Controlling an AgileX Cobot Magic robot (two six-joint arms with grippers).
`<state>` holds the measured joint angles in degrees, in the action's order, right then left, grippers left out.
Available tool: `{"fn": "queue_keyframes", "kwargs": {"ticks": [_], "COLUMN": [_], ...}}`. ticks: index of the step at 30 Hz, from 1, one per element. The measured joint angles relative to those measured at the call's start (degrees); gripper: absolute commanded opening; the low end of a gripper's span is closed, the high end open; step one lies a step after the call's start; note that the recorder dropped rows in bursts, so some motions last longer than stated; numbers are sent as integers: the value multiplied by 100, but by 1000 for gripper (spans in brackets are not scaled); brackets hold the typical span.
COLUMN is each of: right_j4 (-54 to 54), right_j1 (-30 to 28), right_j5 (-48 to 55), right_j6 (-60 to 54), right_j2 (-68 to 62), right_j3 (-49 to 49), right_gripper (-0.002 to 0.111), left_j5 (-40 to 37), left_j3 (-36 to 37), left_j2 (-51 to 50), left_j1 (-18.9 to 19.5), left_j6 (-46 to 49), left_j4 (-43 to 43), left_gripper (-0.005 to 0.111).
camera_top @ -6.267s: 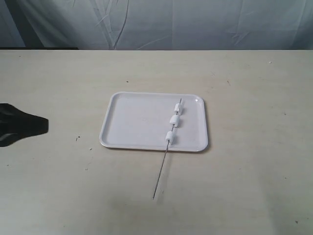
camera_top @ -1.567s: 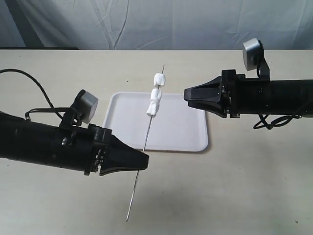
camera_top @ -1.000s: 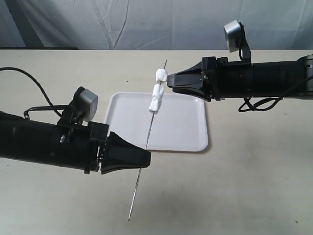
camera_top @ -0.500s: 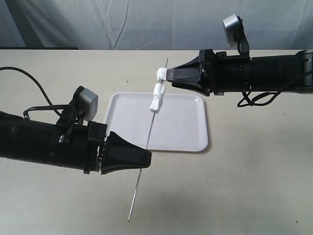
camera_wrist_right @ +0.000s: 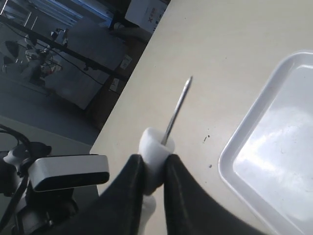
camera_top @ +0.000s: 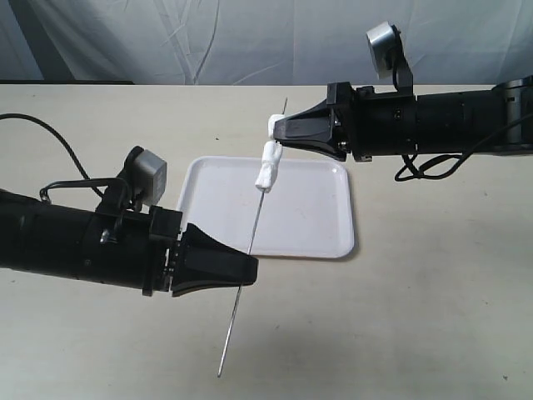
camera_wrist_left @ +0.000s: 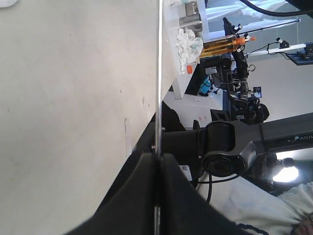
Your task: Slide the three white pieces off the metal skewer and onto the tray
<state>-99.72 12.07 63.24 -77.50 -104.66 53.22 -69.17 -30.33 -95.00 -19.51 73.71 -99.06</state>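
Note:
The metal skewer (camera_top: 255, 225) is held slanting above the tray (camera_top: 308, 218), its point up and away. My left gripper (camera_top: 250, 271) is shut on its lower part; the left wrist view shows the rod (camera_wrist_left: 159, 73) clamped between the closed fingers (camera_wrist_left: 142, 196). Three white pieces sit near the skewer's upper end. My right gripper (camera_top: 277, 129) is shut on the top piece (camera_top: 271, 126), which the right wrist view shows squeezed between the jaws (camera_wrist_right: 152, 146) just below the skewer tip (camera_wrist_right: 178, 110). The other two pieces (camera_top: 266, 165) hang just under it, over the tray's far edge.
The tray (camera_wrist_right: 274, 161) lies flat on a beige table (camera_top: 433, 292). The left arm (camera_top: 75, 246) stretches over the table's front left and the right arm (camera_top: 450, 125) over the back right. A black cable (camera_top: 50, 137) loops at the left edge.
My right gripper has moved left to the skewer's upper end and shut on the top white piece. The left gripper and the skewer have moved too: the gripper has come in from the left edge, and the skewer has gone from lying on the tray to being held up slanting.

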Motion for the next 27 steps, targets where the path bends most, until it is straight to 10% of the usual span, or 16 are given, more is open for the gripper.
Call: {"fn": "queue_keyframes", "kwargs": {"ticks": [27], "right_j4": [46], "right_j1": [23], "right_j5": [-1835], "right_j6": [381], "right_j2": [0], "right_j3": [962], "right_gripper": [14], "left_j5": [182], "left_j3": [4], "left_j2": [10], "left_j1": [0], "left_j6": [-201], "left_j4": [-98], "left_gripper": [0]}}
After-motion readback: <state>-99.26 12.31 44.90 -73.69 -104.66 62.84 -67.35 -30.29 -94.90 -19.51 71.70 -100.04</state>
